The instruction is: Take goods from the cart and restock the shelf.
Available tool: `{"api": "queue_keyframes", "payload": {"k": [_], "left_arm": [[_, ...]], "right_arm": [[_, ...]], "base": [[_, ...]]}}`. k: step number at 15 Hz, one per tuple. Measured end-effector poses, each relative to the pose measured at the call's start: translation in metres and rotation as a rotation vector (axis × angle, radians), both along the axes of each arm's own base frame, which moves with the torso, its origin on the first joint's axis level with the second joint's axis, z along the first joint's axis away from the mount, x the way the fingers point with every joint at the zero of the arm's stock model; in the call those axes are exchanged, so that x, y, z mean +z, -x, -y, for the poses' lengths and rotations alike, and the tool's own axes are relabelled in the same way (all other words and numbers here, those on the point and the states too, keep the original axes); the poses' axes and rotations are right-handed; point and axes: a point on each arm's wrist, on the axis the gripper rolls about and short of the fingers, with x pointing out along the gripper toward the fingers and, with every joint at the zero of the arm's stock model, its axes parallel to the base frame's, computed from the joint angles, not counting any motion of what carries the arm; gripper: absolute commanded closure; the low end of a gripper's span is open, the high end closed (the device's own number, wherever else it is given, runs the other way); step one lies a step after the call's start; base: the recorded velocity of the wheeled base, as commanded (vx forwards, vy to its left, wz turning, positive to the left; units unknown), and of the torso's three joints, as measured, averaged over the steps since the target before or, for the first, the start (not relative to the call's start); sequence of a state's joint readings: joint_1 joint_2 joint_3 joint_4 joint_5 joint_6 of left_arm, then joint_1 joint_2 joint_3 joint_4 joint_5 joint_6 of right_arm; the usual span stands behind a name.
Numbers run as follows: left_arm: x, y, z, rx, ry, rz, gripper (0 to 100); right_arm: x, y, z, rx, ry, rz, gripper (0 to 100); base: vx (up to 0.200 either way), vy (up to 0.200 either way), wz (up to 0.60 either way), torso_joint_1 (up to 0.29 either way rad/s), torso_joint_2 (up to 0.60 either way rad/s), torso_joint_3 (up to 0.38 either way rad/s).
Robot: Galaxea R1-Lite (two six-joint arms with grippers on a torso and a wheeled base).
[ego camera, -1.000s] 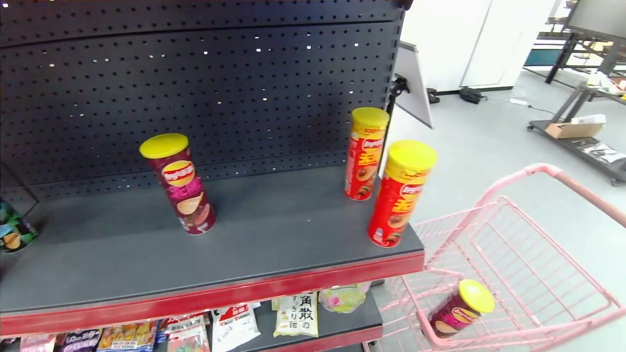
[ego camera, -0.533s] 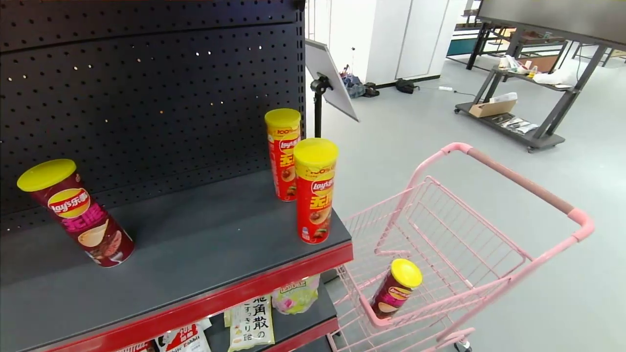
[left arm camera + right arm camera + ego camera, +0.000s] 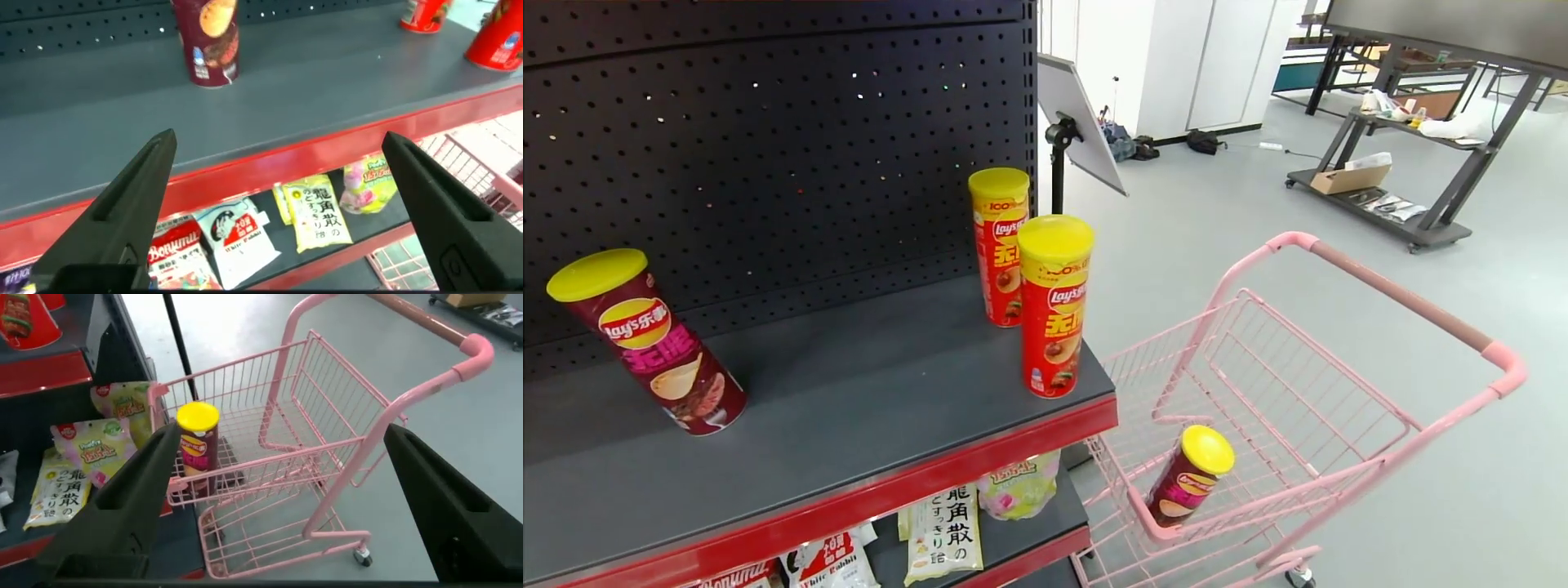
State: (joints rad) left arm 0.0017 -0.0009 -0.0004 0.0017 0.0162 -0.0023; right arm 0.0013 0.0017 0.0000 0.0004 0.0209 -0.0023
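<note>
A pink cart (image 3: 1396, 298) stands to the right of the dark shelf (image 3: 849, 392). One maroon chip can with a yellow lid (image 3: 1188, 475) leans in the cart's near left corner. On the shelf stand a maroon can (image 3: 645, 343) at the left and two red cans (image 3: 999, 245) (image 3: 1054, 306) at the right end. My left gripper (image 3: 278, 139) is open before the shelf's red front edge, below the maroon can (image 3: 204, 41). My right gripper (image 3: 282, 433) is open above the cart (image 3: 425, 322), with the cart's can (image 3: 196, 445) just inside one finger.
Snack bags (image 3: 943, 527) lie on the lower shelf under the red edge. A tilted board on a stand (image 3: 1082, 122) rises behind the shelf's right end. A low metal rack (image 3: 1388, 196) stands far right across open grey floor.
The head camera has swung right, bringing the whole cart into view and pushing the shelf leftward. The cans themselves have not moved.
</note>
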Motion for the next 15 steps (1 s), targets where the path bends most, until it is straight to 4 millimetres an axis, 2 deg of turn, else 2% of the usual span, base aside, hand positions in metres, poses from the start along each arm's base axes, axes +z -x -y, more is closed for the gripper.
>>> {"api": "queue_keyframes", "payload": {"k": [15], "left_arm": [[-0.0001,0.0,0.0,0.0,0.0,0.0,0]], "right_arm": [[0.0,0.0,0.0,-0.002,0.0,0.0,0]], "base": [[0.0,0.0,0.0,-0.142,0.36,0.212]]}}
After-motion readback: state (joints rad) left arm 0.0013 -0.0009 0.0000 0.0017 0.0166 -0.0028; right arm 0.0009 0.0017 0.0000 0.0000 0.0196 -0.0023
